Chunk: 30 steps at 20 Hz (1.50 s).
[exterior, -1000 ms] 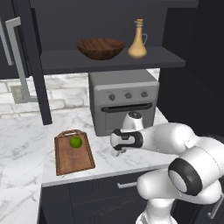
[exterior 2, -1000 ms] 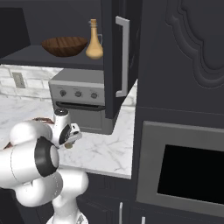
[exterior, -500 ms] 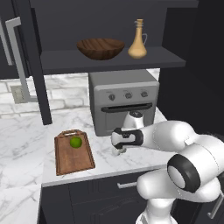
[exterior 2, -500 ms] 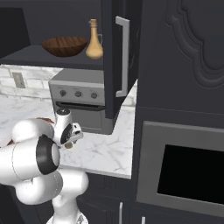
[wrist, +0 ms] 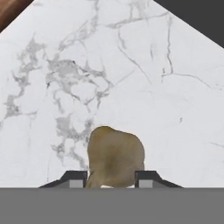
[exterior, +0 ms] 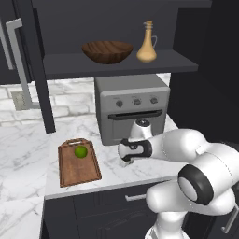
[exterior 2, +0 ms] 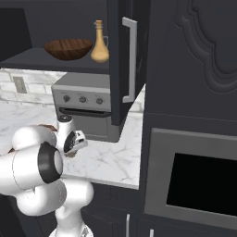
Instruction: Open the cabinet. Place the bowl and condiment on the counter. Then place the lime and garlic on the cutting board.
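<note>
White marble counter (exterior: 28,140) under an open dark cabinet (exterior: 116,63), with the arm low over the worktop.

On the cabinet shelf the bowl (exterior: 107,50) sits just beside the condiment (exterior: 147,44). Below, the lime (exterior: 80,151) lies on the cutting board (exterior: 78,163), left of a grey toaster oven (exterior: 131,107). The gripper (wrist: 108,180) hangs just above the marble in front of that oven, and in the hand view its two fingertips (wrist: 74,178) sit against either side of the garlic (wrist: 115,156), closed in on it, the garlic resting on the counter.
</note>
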{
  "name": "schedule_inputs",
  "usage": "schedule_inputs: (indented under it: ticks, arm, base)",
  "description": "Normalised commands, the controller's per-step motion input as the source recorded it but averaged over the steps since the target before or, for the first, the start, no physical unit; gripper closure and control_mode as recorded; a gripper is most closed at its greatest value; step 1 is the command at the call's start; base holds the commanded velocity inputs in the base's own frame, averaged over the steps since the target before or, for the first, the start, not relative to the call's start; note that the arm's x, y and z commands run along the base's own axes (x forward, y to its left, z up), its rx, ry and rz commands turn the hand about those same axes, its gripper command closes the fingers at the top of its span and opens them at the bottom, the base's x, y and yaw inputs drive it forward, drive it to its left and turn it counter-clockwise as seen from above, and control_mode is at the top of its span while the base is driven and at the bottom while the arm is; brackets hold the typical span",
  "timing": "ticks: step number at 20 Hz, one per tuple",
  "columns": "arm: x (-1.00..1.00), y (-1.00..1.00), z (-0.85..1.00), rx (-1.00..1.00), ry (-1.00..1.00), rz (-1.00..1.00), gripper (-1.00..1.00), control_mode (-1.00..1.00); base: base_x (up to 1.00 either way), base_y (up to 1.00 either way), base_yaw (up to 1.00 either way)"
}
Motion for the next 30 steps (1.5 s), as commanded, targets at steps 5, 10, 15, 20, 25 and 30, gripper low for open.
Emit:
schedule_inputs:
  ticks: [5, 10, 15, 20, 25, 30]
  arm:
    - [-0.06, 0.08, 0.4, -0.09, -0.05, 0.01, 1.0, -1.0]
    - [-0.01, 0.27, 0.61, -0.09, -0.02, 0.05, 1.0, -1.0]
    - [-0.01, 0.52, 0.32, -0.01, 0.0, 0.14, 1.0, -1.0]
    - [0.0, 0.76, 0.02, 0.0, 0.04, 0.26, 1.0, -1.0]
    - [0.01, 0.84, 0.0, 0.0, 0.0, 0.28, 1.0, -1.0]
    - [0.0, 0.75, 0.0, 0.0, 0.01, 0.21, 1.0, -1.0]
  base:
    - [0.0, 0.0, 0.0]
    - [0.0, 0.0, 0.0]
    - [0.0, 0.0, 0.0]
    - [0.0, 0.0, 0.0]
    - [0.0, 0.0, 0.0]
    - [0.0, 0.0, 0.0]
